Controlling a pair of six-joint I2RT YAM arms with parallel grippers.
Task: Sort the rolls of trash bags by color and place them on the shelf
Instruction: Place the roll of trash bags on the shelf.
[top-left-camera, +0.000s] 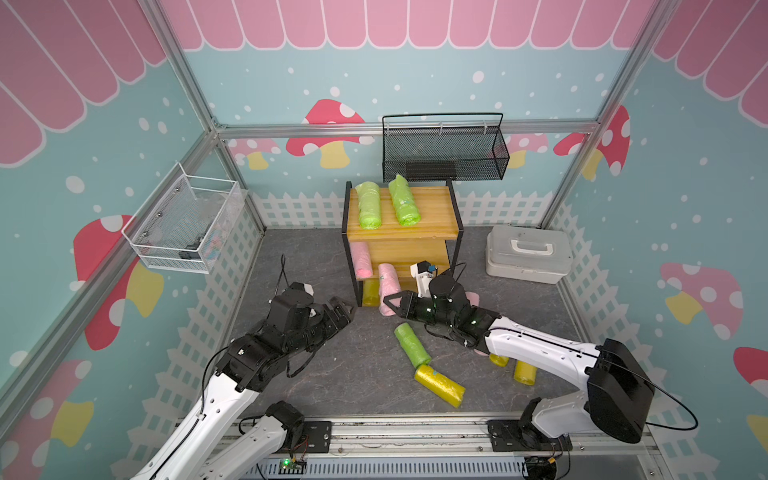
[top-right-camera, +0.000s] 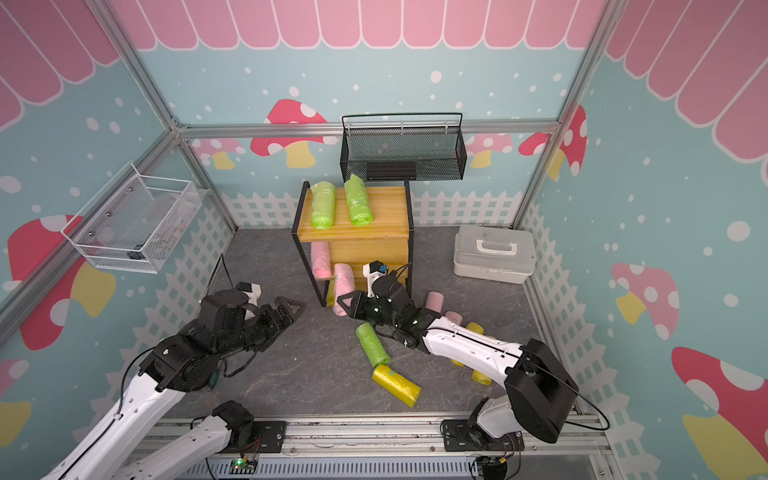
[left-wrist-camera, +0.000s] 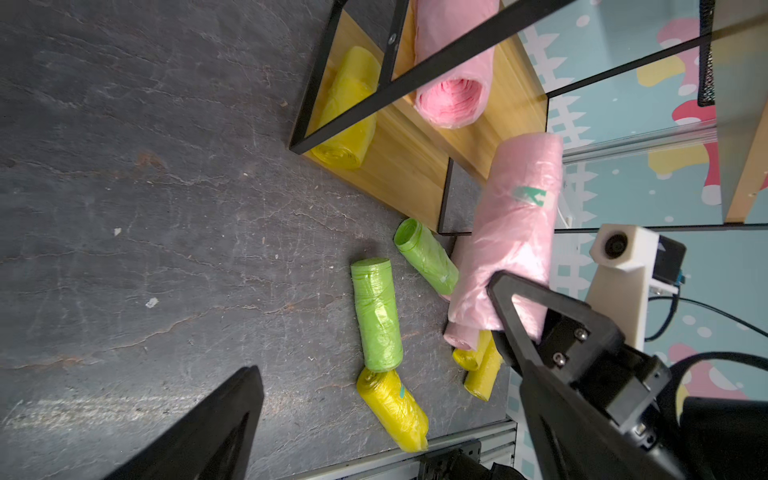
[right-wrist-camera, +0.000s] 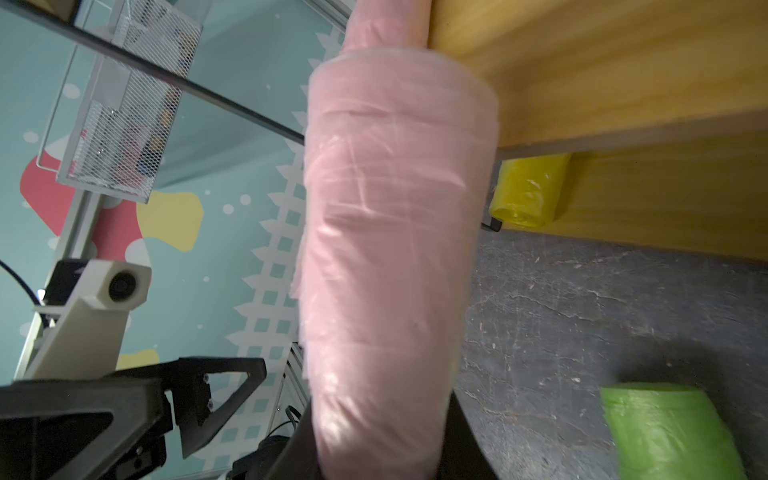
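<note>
The right gripper (top-left-camera: 389, 306) pinches a pale pink roll (top-left-camera: 387, 280) whose far end reaches the middle board of the shelf (top-left-camera: 436, 216), near a second pink roll (top-left-camera: 360, 259) lying there. The left gripper (top-left-camera: 343, 309) stands spread wide and empty close by.

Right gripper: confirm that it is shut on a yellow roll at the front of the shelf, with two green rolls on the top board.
Not quite. The right gripper is shut on a pink roll, not yellow; the right wrist view shows it. The rest holds: it is at the front of the shelf, and two green rolls lie on the top board.
</note>
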